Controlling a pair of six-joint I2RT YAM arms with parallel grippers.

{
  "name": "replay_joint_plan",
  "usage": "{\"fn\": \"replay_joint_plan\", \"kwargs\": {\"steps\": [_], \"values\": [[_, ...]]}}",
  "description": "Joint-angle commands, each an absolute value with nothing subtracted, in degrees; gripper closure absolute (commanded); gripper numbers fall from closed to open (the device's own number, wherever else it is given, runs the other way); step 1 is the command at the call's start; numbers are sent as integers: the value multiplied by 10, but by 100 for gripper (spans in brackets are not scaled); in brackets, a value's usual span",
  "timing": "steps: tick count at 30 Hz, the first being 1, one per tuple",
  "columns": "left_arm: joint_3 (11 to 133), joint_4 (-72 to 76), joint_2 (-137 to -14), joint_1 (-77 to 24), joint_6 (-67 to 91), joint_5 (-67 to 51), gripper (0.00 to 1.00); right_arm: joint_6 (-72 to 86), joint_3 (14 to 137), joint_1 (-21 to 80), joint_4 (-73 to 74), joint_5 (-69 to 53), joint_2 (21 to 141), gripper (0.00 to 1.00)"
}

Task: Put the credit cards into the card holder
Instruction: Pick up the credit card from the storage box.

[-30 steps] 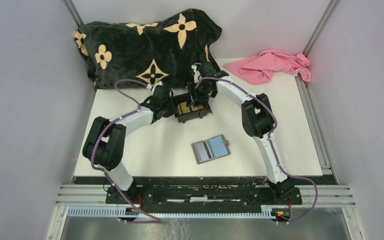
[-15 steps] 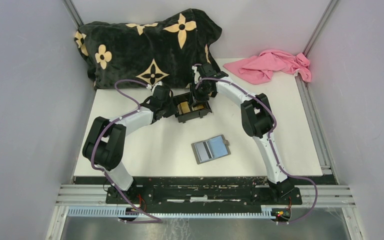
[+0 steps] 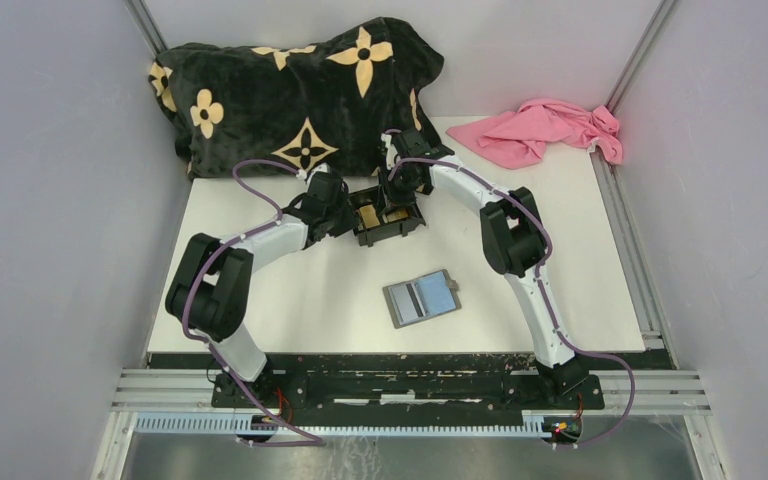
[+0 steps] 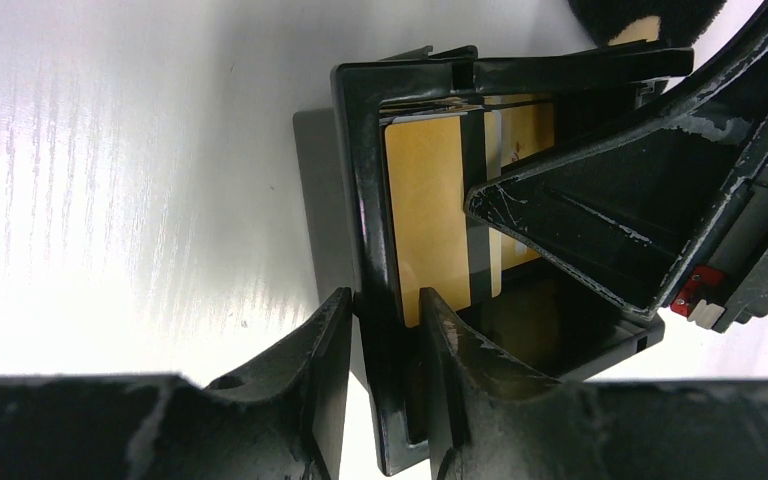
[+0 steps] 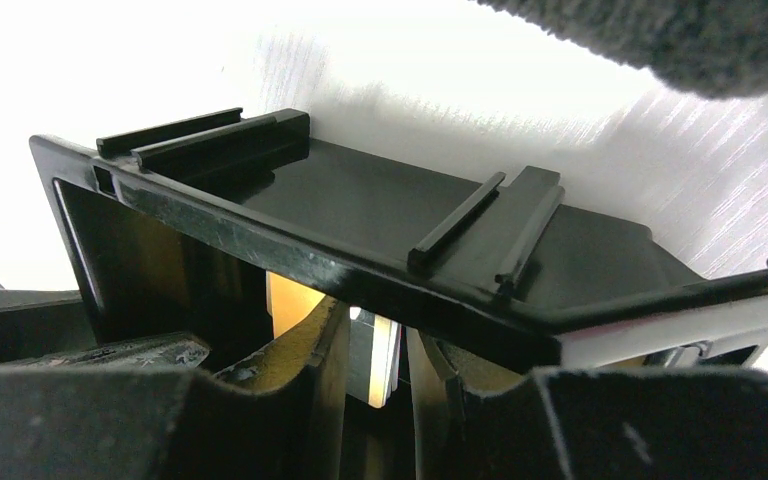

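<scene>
The credit cards [image 5: 380,360] stand as a small stack inside a black plastic box [image 3: 385,222], with a gold card [image 4: 425,200] leaning on the box's left wall. My right gripper [image 5: 375,340] reaches down into the box, its jaws still part open around the stack. My left gripper [image 4: 385,310] straddles the box's near-left wall [image 4: 365,200]; the outer finger touches it, and a thin gap shows on the inner side. The card holder [image 3: 421,299], a grey wallet, lies open and flat on the table nearer the arm bases, apart from both grippers.
A black blanket with tan flowers [image 3: 290,90] is heaped along the table's far edge just behind the box. A pink cloth [image 3: 545,130] lies at the far right corner. Grey walls close in both sides of the white table [image 3: 290,300].
The right gripper's jaws have narrowed around the card stack inside the box. The left gripper's jaws have loosened a little on the box wall. The box has shifted slightly.
</scene>
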State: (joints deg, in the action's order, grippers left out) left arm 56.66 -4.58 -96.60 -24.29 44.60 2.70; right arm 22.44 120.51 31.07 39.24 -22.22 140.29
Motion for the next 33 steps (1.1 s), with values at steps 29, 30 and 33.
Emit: {"fn": "replay_joint_plan", "kwargs": {"steps": [29,30,33], "values": [[572,-41,-921,-249,447,36,59,204,1173,299,388,-167,1343,69],[571,-42,-922,-250,447,36,60,205,1174,299,388,-167,1343,70],[570,-42,-922,-250,448,36,60,205,1173,298,388,-169,1342,69]]}}
